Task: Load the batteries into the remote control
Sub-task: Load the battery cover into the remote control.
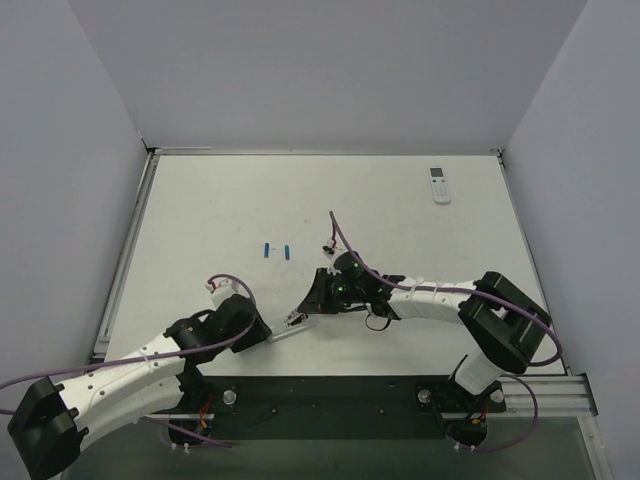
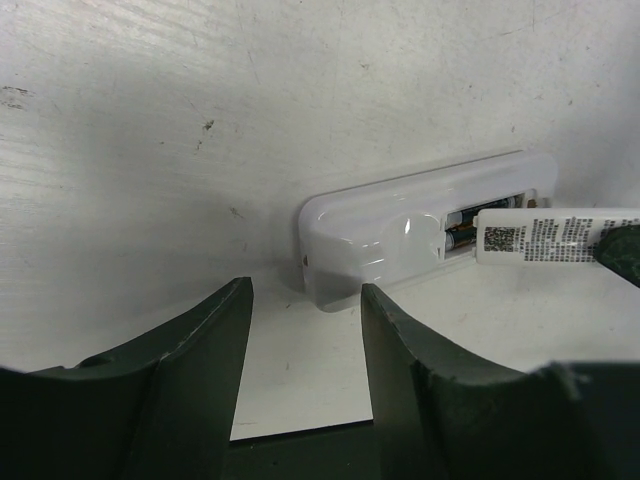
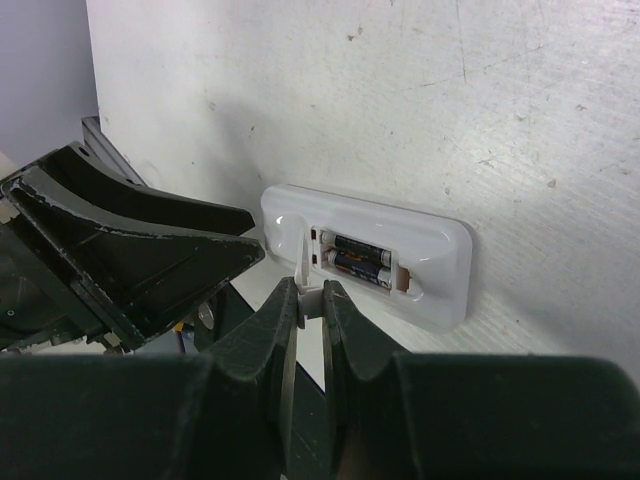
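Two grippers meet at the near edge of the table (image 1: 400, 215), on either side of the remote control (image 3: 440, 270). The right gripper (image 3: 312, 295) is pinched tight on a thin white battery cover (image 3: 305, 262), holding it on edge just off the remote's open compartment. In the left wrist view the same cover (image 2: 550, 238) shows its printed label and reaches in from 3 o'clock, one end over the compartment mouth.

The left gripper (image 2: 305, 300) is spread wide and holds nothing. The remote's rounded end lies just beyond its fingertips, at 12 o'clock from them; whether they touch it cannot be told.

In the top view the left arm comes from the base at 7 o'clock and stretches low toward 2 o'clock. The right arm comes from the base at 5 o'clock, bends at the elbow and reaches toward 9 o'clock, its wrist tipped down at the remote.

The remote control lies flat, plain back up, its compartment open. Two dark cells (image 3: 358, 258) sit side by side inside. The blue batteries (image 1: 267, 250) (image 1: 287, 251) lie on the bare table at 12 o'clock from the remote, near each other and well apart from both grippers. A second remote (image 1: 439, 185) lies far off at 2 o'clock, near the far right corner.
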`<state>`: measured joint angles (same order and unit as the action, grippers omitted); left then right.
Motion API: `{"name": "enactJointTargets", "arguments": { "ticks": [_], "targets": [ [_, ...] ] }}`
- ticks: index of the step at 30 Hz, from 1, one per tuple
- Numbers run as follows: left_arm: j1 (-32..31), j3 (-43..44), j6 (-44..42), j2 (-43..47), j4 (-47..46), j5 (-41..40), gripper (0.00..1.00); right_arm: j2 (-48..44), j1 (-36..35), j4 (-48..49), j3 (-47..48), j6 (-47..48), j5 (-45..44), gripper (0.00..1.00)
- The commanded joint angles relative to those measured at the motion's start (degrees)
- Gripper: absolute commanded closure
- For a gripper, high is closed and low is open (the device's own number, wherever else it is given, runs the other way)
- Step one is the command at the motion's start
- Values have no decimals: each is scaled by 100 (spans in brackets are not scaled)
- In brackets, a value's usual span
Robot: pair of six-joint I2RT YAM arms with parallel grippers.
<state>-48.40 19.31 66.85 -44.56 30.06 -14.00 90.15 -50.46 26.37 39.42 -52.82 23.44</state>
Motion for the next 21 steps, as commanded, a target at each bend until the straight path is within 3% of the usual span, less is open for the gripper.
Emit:
{"name": "enactJointTargets", "arguments": {
  "ticks": [1,21],
  "targets": [
    [-29,3,56,-44,-308,64,43,152,-34,246,224,-106,46,100],
    [-29,-50,91,-185,-528,187,47,293,-140,88,268,-150,38,100]
  ]
}}
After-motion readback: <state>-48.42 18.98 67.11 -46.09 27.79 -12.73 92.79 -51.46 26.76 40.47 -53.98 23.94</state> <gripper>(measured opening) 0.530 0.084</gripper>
